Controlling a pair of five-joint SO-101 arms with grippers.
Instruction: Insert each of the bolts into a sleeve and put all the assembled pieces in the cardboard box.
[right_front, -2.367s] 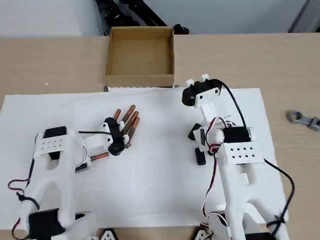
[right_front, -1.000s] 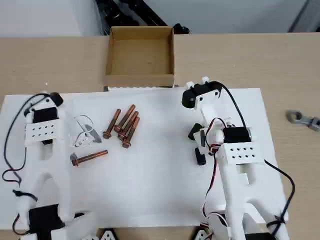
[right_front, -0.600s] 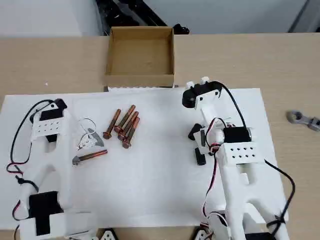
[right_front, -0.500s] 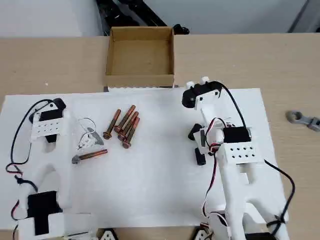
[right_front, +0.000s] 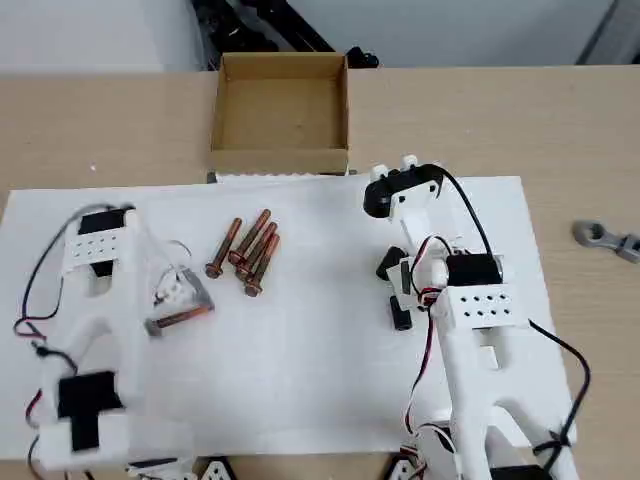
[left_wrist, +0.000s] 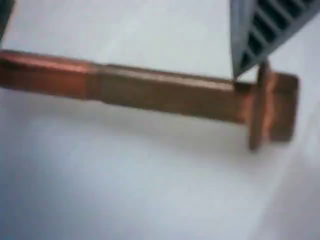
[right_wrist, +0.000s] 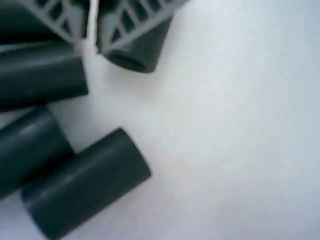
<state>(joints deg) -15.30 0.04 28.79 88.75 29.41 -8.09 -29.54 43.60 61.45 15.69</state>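
Copper-coloured, one bolt (left_wrist: 150, 92) lies flat on the white sheet (left_wrist: 125, 195) right under the left gripper (right_front: 180, 293). Its jaws stand wide apart, and the wrist view makes plain that one fingertip (left_wrist: 250, 50) touches the shank beside the head, while from above just the shank pokes out beside the gripper. The right gripper (right_wrist: 92, 37) has its jaws drawn together to a slit, with dark sleeves (right_wrist: 85, 187) just beside its tips. From above, four more bolts (right_front: 250, 250) lie between the grippers, nearer the left, with bare sheet around them, and the cardboard box (right_front: 280, 158) sits past the sheet's far edge, well ahead of both.
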